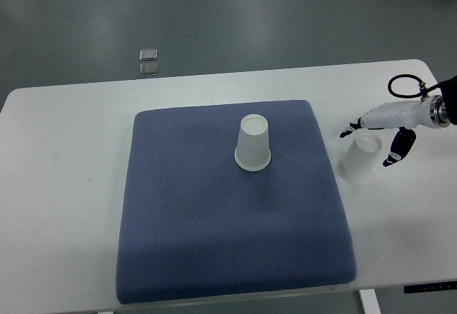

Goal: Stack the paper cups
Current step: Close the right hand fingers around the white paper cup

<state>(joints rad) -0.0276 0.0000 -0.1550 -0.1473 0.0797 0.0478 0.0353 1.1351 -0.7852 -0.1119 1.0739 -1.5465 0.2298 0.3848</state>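
Observation:
One white paper cup (253, 143) stands upside down near the middle of the blue mat (186, 214). A second white paper cup (359, 159) stands upside down on the white table just off the mat's right edge. My right hand (375, 143) comes in from the right edge and hovers over that second cup, fingers spread on either side of its top without closing on it. The left arm does not show.
The white table (64, 164) carries the mat. Two small grey squares (148, 61) lie on the floor beyond the table's far edge. A black cable loop (403, 85) arcs above the right wrist.

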